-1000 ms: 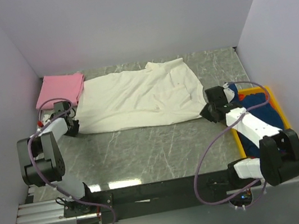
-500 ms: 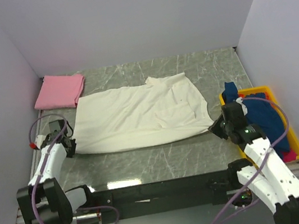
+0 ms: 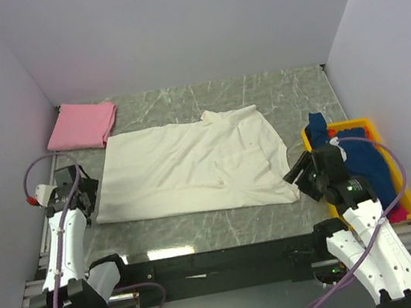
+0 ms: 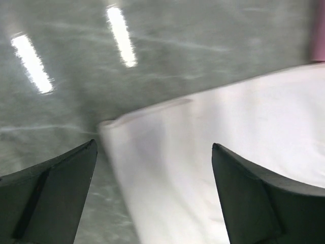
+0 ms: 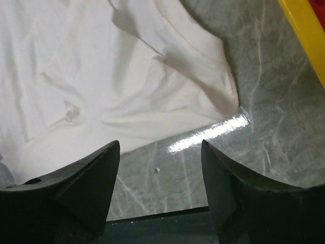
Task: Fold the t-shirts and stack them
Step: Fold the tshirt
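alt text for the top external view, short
A cream-white t-shirt lies spread flat on the table, the open left tool beside its near-left corner and the open right tool beside its near-right corner. A folded pink t-shirt sits far left; a yellow bin at right holds dark blue cloth.

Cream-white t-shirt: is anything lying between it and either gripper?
Nothing visible. The left gripper hangs open over the cream-white t-shirt at its near-left corner. The right gripper stands open just short of the near-right corner, with only bare table between. The yellow bin lies off to the right, out of the path.
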Tool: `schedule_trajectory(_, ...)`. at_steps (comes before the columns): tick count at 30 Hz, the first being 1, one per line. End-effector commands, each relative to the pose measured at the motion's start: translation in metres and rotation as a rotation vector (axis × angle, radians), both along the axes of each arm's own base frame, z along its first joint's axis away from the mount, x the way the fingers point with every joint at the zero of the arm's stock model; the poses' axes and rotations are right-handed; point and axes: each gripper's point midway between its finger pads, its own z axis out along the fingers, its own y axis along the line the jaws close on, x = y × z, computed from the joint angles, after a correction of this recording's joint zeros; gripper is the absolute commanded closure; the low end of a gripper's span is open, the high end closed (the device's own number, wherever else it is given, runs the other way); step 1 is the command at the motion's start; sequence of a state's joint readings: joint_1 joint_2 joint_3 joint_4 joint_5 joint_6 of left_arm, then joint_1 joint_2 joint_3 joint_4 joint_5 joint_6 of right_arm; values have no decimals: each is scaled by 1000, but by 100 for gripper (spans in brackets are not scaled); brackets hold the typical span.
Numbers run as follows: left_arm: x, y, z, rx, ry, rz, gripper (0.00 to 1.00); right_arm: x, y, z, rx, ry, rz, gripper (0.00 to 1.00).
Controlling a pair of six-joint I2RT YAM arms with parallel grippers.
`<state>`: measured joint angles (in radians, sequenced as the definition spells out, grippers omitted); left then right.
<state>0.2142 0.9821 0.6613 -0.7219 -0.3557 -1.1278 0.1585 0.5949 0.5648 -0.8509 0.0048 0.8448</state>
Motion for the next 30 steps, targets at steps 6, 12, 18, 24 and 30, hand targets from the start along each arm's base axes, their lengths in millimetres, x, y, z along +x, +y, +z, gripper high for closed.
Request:
schedule_trajectory(6, 80, -20, 86, 35, -320, -231, 0, 94, 33, 60, -33, -133, 185, 30)
schedule_trajectory(12, 96, -36, 62, 6, -250, -213, 1, 146, 71, 61, -98, -142, 298, 30)
schedule_trajectory(18, 98, -29, 36, 23, -159, -134, 12, 157, 84, 37, -91, -117, 339, 32)
schedule_trajectory(24, 119, -27, 20, 24, -80, -146, 49, 164, 83, 6, -116, -49, 340, 32)
schedule_trajectory(30, 160, -30, 20, 11, -87, -182, 88, 193, 83, -6, -95, -12, 322, 32)
